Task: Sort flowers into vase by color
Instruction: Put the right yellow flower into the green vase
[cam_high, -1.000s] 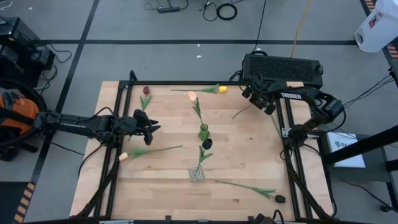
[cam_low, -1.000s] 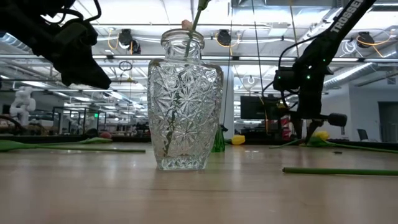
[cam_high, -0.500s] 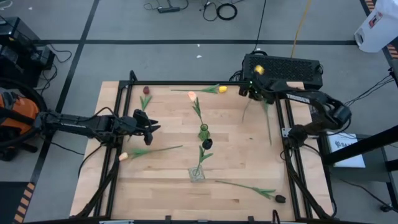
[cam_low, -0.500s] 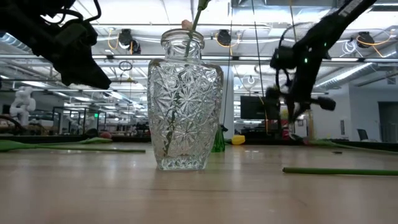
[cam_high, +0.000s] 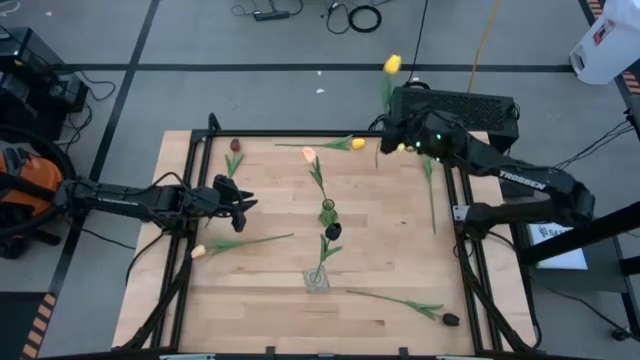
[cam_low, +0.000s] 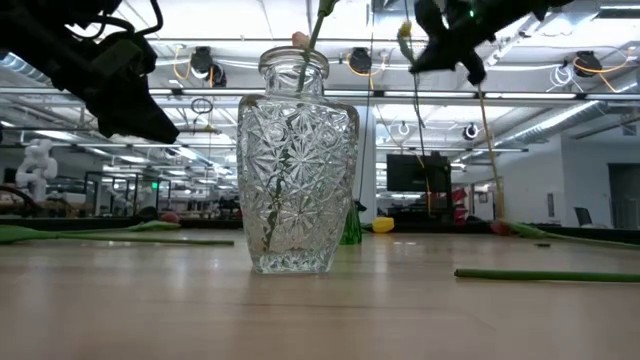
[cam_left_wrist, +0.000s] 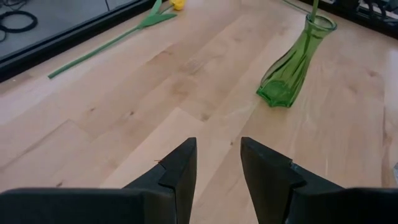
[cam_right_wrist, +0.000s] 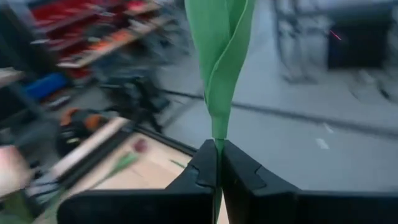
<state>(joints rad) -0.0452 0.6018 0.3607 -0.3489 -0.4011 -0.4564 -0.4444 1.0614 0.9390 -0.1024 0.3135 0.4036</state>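
The right gripper (cam_high: 392, 140), raised above the table's far right corner, is clenched on the green stem of a yellow tulip (cam_high: 392, 65) whose head points past the far edge. The left gripper (cam_high: 243, 200) hovers over the left side with its fingers (cam_left_wrist: 180, 168) parted and nothing between them. A clear glass vase (cam_high: 317, 280) near the front middle and a green vase (cam_high: 327, 211) at the centre each hold a stem, while other tulips lie scattered on the wooden table (cam_high: 270, 300).

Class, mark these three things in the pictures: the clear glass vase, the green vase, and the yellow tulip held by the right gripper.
clear glass vase (cam_low: 297, 165), low view, middle of its cut-glass body.
green vase (cam_left_wrist: 287, 71), left wrist view, its ribbed body.
yellow tulip (cam_high: 392, 65), high view, its yellow head.
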